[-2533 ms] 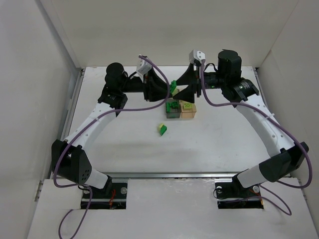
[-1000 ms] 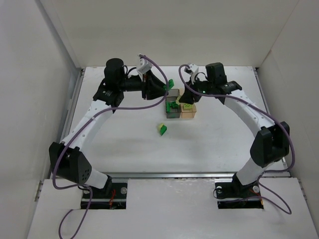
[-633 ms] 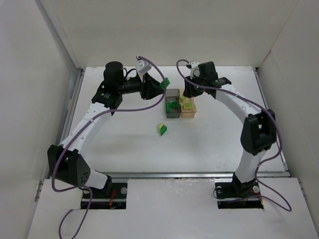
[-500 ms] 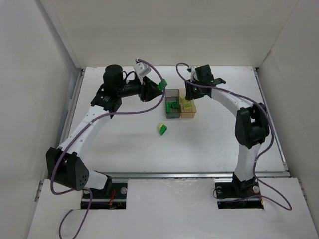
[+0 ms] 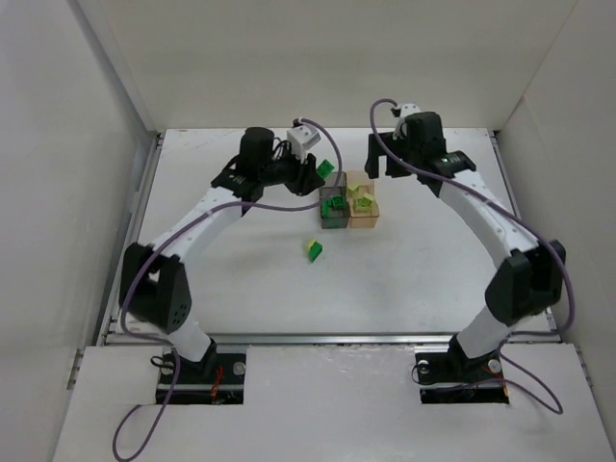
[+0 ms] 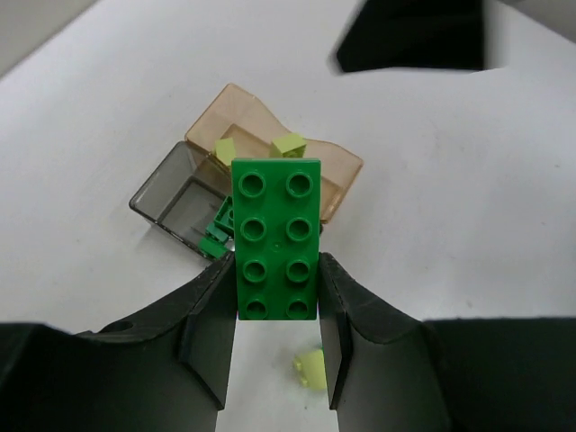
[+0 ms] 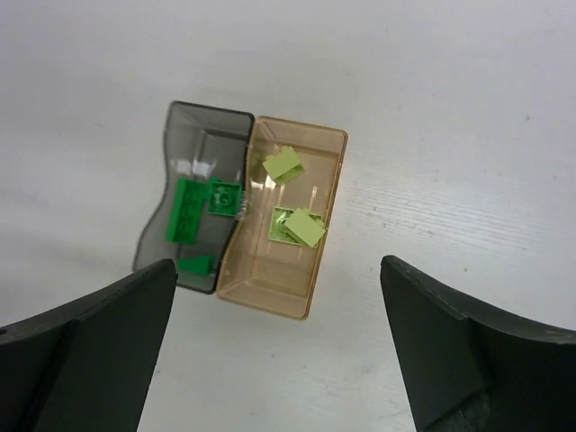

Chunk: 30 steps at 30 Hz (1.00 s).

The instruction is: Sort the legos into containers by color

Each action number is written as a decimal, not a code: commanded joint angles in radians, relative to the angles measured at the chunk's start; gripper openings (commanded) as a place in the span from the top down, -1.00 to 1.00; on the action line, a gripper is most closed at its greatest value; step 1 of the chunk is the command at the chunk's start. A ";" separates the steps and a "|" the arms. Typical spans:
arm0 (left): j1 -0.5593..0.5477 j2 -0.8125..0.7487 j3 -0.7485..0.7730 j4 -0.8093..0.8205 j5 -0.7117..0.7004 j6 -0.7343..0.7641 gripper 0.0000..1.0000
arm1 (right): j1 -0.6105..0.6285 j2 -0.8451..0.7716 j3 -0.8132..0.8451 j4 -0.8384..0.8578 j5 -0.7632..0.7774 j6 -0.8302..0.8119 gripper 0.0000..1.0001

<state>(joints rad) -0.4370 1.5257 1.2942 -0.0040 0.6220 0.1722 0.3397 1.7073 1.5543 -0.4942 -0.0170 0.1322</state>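
Note:
My left gripper (image 6: 275, 290) is shut on a dark green two-by-four brick (image 6: 275, 238), held above the table just left of the containers (image 5: 325, 169). The smoky grey container (image 7: 193, 126) holds dark green legos (image 7: 187, 209). The pale orange container (image 7: 270, 279) beside it holds pale yellow-green legos (image 7: 297, 225). My right gripper (image 7: 279, 342) hangs wide open above the orange box with nothing between its fingers; in the top view it (image 5: 385, 159) sits behind and right of the boxes. One pale yellow-green lego (image 5: 314, 249) and one dark green lego lie together on the table in front of the boxes.
White walls enclose the table on the left (image 5: 58, 192), back and right. A metal rail (image 5: 327, 337) runs along the table's near edge. Purple cables (image 5: 404, 164) loop off both wrists near the boxes.
My right gripper has opened wide and pulled up and back to the right from over the orange box. My left arm has swung right toward the grey box, still holding the green brick.

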 commanded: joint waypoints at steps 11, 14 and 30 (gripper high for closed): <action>-0.046 0.419 0.223 0.092 -0.127 -0.128 0.19 | -0.008 -0.357 -0.261 0.031 0.107 0.073 -1.00; -0.057 0.444 0.249 0.070 -0.107 -0.137 -0.17 | -0.008 -0.380 -0.279 0.020 0.107 0.073 -1.00; 0.116 -0.180 -0.218 0.018 -0.198 0.138 -0.97 | 0.274 -0.410 -0.473 0.215 -0.096 -0.200 -1.00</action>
<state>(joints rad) -0.3847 1.5330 1.1946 0.0021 0.4953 0.2047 0.5663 1.2663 1.0943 -0.4023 -0.0132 -0.0170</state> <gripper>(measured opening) 0.989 0.998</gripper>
